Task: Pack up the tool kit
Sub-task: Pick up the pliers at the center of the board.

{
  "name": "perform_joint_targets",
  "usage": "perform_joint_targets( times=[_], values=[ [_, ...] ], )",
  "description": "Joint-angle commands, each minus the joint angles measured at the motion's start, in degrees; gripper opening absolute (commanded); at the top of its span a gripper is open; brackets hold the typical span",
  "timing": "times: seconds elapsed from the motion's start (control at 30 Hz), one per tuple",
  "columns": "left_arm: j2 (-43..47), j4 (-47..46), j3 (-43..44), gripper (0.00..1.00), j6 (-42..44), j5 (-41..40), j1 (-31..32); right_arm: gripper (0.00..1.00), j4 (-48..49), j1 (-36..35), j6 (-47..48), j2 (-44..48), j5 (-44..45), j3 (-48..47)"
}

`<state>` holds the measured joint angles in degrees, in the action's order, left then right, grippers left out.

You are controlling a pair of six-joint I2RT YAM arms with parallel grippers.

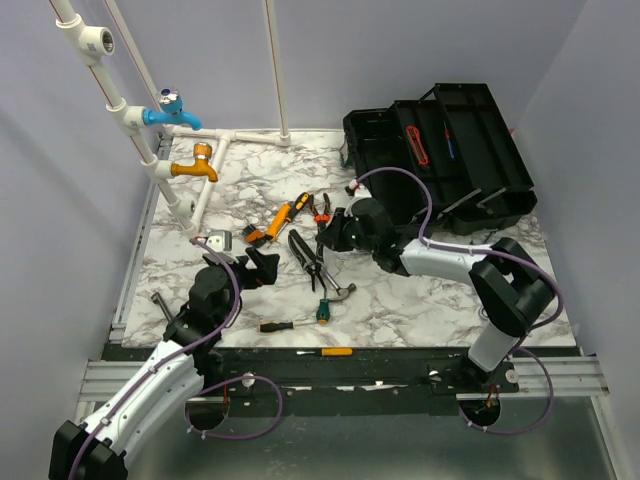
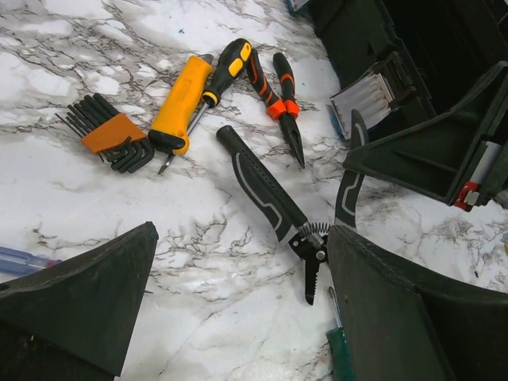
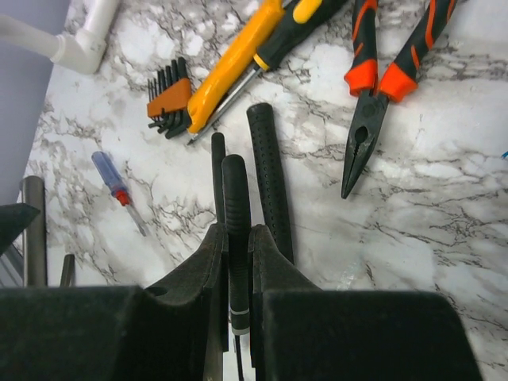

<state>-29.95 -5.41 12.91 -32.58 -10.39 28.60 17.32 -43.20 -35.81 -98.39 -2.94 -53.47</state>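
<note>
The black tool kit box point(image 1: 440, 160) stands open at the back right, its trays fanned out. My right gripper point(image 1: 328, 243) point(image 3: 236, 234) is shut on one black handle of the wire strippers; the hammer's silver head point(image 1: 340, 292) points toward the near edge. Just beneath lies the black-handled hammer. My left gripper point(image 1: 262, 265) point(image 2: 238, 302) hovers open over bare marble to the left of the strippers, holding nothing. Orange-black pliers point(image 2: 282, 95) point(image 3: 373, 87), a yellow knife point(image 2: 181, 103) and an orange hex key set point(image 2: 107, 135) lie beyond.
A green screwdriver point(image 1: 324, 308) point(image 2: 340, 349) lies by the left gripper's right finger. A small black-orange screwdriver point(image 1: 277, 326) and a yellow one point(image 1: 330, 352) lie near the front edge. A blue tap point(image 1: 170, 115) and an orange tap point(image 1: 195, 168) on white pipes stand back left.
</note>
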Motion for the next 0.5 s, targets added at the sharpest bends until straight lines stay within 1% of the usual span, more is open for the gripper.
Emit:
perform_joint_targets(
  times=[0.0,0.1,0.2,0.3,0.47],
  values=[
    [2.26,-1.50,-1.48,0.90,0.69,1.35,-0.21,0.01,2.82,-0.45,2.08,5.22,1.51,-0.19],
    [3.47,-0.86,-1.65,0.90,0.59,1.08,-0.22,0.01,0.22,-0.48,3.42,9.02,2.60,-1.09],
    [4.63,-0.57,-1.87,0.90,0.59,1.08,-0.21,0.01,-2.41,-0.48,5.00,13.35,7.53,-1.79],
    [5.04,-0.22,-1.92,0.90,0.59,0.79,-0.21,0.01,-5.94,-0.46,6.79,16.75,13.58,-3.04],
    [4.71,-0.03,-1.74,0.90,0.67,0.16,-0.21,0.01,-10.08,-0.40,12.78,21.75,25.66,-5.46]
  ],
)
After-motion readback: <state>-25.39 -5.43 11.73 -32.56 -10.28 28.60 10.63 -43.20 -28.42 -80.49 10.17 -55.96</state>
